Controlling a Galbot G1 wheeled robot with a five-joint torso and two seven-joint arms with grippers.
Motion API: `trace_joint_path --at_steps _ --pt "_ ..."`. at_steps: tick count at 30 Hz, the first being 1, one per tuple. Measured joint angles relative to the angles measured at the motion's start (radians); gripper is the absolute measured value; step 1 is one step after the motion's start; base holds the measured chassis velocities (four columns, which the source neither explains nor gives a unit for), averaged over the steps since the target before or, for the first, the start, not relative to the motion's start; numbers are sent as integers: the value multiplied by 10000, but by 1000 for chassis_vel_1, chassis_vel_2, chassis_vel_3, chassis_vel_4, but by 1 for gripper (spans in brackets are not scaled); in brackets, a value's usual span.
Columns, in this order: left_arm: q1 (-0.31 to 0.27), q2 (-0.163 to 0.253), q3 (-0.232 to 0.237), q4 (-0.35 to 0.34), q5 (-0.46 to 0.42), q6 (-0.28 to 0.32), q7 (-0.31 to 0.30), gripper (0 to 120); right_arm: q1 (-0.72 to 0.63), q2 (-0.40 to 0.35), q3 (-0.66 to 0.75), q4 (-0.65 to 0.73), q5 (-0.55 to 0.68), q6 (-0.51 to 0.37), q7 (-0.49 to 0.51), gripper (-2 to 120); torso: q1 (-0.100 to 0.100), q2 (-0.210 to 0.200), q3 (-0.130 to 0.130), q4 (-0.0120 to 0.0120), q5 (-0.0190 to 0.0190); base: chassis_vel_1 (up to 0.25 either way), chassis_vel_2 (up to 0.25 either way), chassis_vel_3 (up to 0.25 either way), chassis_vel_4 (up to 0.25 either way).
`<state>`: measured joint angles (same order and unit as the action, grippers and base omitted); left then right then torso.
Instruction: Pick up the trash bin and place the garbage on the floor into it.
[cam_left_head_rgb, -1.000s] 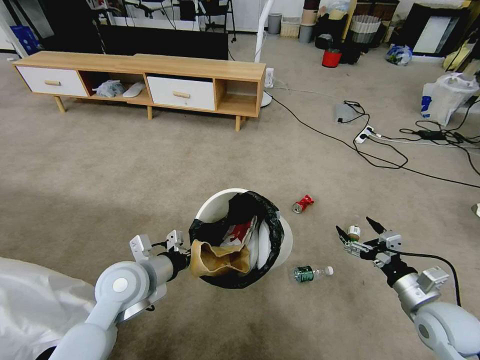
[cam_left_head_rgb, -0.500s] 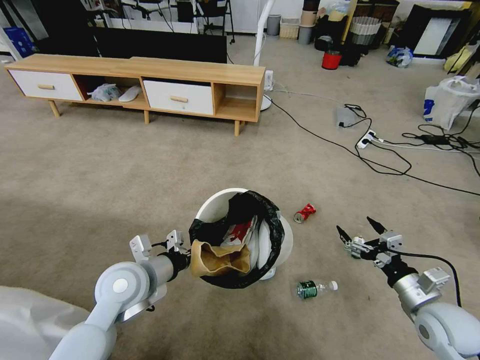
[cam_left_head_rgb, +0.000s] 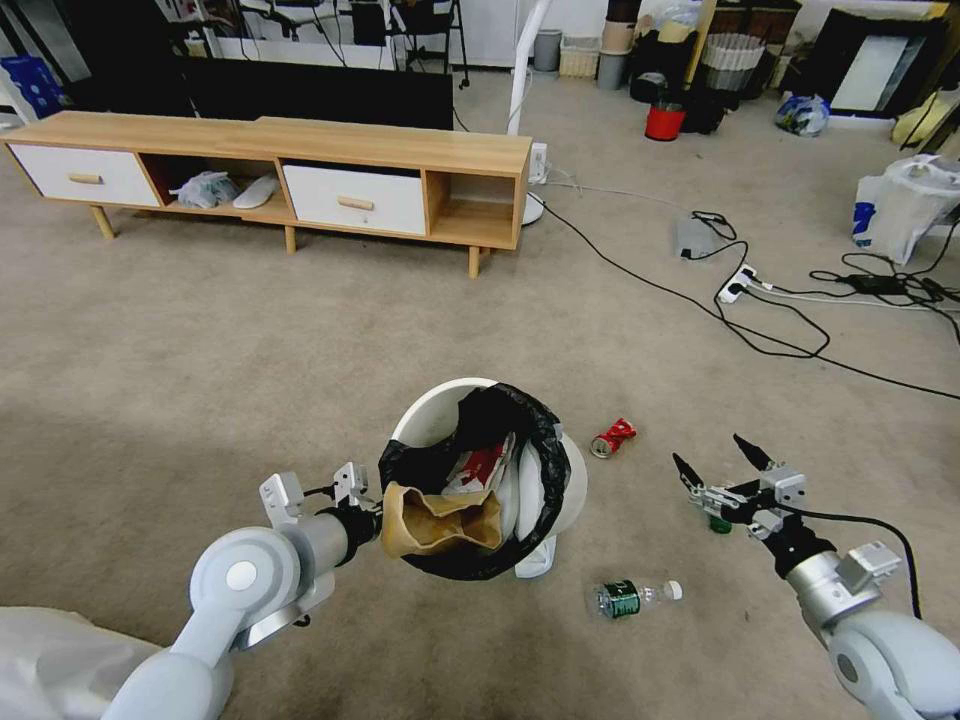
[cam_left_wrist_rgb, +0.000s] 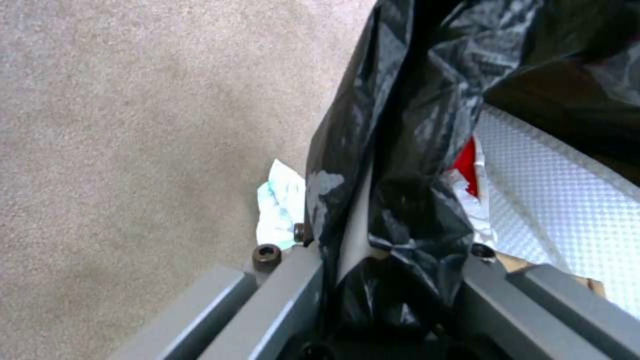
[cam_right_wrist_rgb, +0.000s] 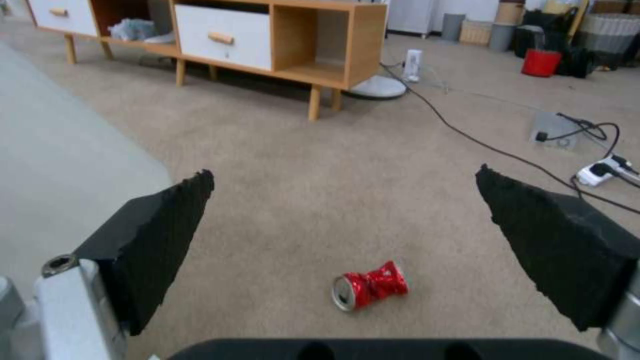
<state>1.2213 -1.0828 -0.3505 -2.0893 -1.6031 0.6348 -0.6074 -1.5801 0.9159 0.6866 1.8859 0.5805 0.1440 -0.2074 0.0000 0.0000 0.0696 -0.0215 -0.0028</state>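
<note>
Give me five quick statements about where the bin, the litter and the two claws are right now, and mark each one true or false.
1. The left claw grips the rim of the small round white plastic trash bin with its black liner. True.
2. The right claw holds the crushed red can. False: it is open and empty; the can lies on the greyish-beige carpet floor.
3. A brown paper carton sits in the bin. True.
4. The green-labelled clear plastic bottle is inside the bin. False: it lies on the carpet beside the bin.
5. The bin stands under the long wooden cabinet. False: it is well apart from it, close to the robot.
</note>
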Motion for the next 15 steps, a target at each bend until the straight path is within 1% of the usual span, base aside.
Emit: trace_joint_path --at_steps 9,11,13,14,15 --pt "-4 -49 125 -110 41 6 -30 0 46 -668 -112 -568 -267 -138 -452 100 0 0 0 0 1 0 0 0 0" --pt "-14 -71 141 -119 68 21 -30 0 108 -1016 -237 -692 -258 -295 -527 100 0 0 0 1 0 0 0 0 0" --pt "-21 -84 141 -119 80 26 -30 0 135 -1150 -291 -725 -241 -353 -551 100 0 0 0 1 1 0 0 0 0" --pt "-34 -108 140 -119 103 30 -30 0 173 -1413 -373 -765 -190 -502 -572 100 0 0 0 2 2 0 0 0 0" --pt "-34 -108 140 -119 103 30 -30 0 173 -1413 -373 -765 -190 -502 -572 100 0 0 0 2 2 0 0 0 0"
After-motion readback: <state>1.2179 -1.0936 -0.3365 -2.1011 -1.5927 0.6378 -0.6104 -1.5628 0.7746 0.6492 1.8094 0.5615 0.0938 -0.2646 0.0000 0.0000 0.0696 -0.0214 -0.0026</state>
